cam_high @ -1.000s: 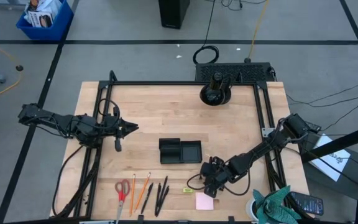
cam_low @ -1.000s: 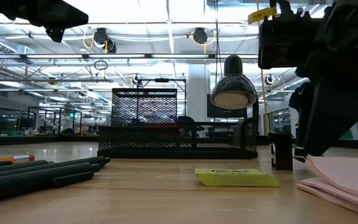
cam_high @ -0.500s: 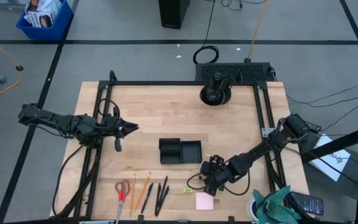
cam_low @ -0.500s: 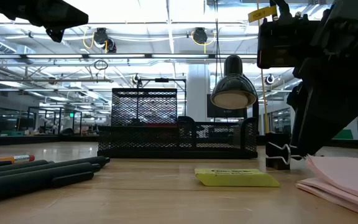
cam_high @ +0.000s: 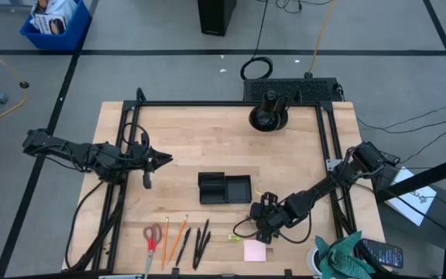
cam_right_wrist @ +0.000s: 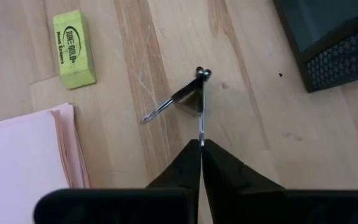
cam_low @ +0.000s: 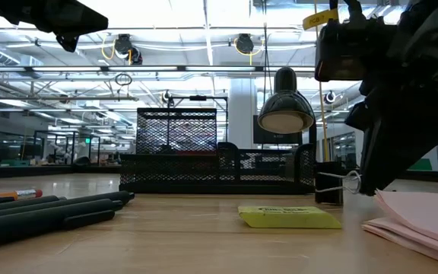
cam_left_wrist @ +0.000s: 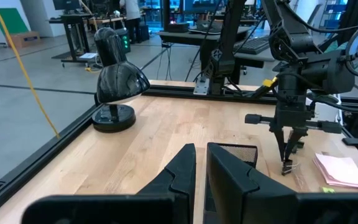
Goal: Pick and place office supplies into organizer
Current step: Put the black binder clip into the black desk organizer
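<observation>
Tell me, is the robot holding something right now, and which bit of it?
Yes. The right gripper is shut on a small black binder clip, pinching one of its thin wire handles. The left gripper holds nothing.

Seen from straight overhead, the high view takes in the whole wooden surface [cam_high: 207, 147]. The low view sits at surface level, facing the mesh organizer [cam_low: 217, 169] and the hall behind. The left wrist view looks across toward a black lamp [cam_left_wrist: 114, 84]; the right wrist view looks closely down on a binder clip [cam_right_wrist: 188, 99], shared with the low view.
</observation>
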You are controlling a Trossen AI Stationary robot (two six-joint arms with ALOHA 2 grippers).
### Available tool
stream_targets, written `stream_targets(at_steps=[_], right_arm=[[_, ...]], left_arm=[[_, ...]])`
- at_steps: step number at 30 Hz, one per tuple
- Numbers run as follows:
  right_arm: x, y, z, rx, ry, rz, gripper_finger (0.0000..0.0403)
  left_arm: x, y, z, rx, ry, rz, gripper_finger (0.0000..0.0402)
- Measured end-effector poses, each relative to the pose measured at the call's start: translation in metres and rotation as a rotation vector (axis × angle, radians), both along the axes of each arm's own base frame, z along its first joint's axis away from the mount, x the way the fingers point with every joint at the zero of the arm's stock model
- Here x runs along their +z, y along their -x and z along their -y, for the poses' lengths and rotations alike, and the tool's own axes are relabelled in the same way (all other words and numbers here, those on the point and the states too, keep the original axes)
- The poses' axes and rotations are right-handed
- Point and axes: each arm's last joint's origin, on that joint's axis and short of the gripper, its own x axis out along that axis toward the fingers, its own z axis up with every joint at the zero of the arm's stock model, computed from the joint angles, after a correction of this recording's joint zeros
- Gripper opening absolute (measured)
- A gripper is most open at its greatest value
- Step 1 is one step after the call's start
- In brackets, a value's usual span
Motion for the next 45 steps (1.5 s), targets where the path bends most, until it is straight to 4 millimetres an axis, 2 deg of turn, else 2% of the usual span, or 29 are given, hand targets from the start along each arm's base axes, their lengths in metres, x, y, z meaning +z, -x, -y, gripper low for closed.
stream_targets(at_steps=[12, 15, 19, 23, 27, 30, 39, 45], right_arm=[[0.008, -0.003, -0.002, 0.044, 0.001, 0.039, 0.0001], [0.027, -0.004, -0.002, 0.067, 0.033, 0.071, 0.0001], [0.063, -0.008, 0.0, 0.123, 0.124, 0.104, 0.0001], [0.097, -0.025, 0.008, 0.196, 0.201, 0.133, 0.0001], [0.112, -0.046, 0.02, 0.28, 0.277, 0.206, 0.0001], [0.11, -0.059, 0.029, 0.321, 0.326, 0.25, 0.0], [0.074, -0.087, 0.04, 0.394, 0.413, 0.224, 0.0], [0.061, -0.101, 0.047, 0.397, 0.435, 0.255, 0.0]], left_arm=[[0.0, 0.0, 0.0, 0.0, 0.002, 0.0, 0.0047], [0.0, 0.0, 0.0, 0.0, 0.002, 0.001, 0.0047], [0.0, 0.0, 0.0, 0.0, 0.002, 0.001, 0.0047], [0.0, 0.0, 0.0, 0.0, -0.002, 0.003, 0.0047], [0.001, 0.0, 0.0, -0.001, -0.007, 0.009, 0.0047], [0.002, 0.0, 0.0, -0.002, -0.017, 0.013, 0.0047], [0.0, 0.0, 0.0, -0.009, -0.024, -0.003, 0.0047], [0.001, 0.0, 0.0, -0.01, -0.032, 0.001, 0.0047]])
